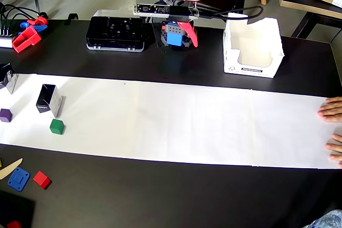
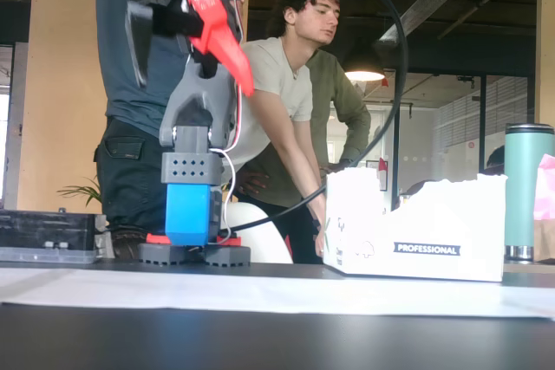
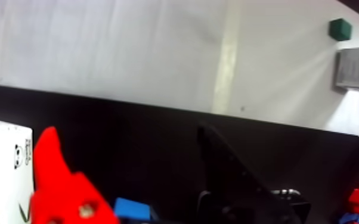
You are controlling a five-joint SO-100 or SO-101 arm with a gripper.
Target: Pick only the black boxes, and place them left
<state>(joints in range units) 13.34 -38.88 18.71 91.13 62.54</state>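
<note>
In the overhead view, two black boxes (image 1: 49, 100) (image 1: 7, 77) are found at frame left, the white bin (image 1: 252, 46) upper right. The gripper (image 3: 140, 173) is seen parted, empty. Light, stiff, glossy cartons are judged slippery; opposite flat sides should be gripped.

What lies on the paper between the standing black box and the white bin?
Nothing: in the overhead view the white paper is bare between the black box and the bin.
</note>
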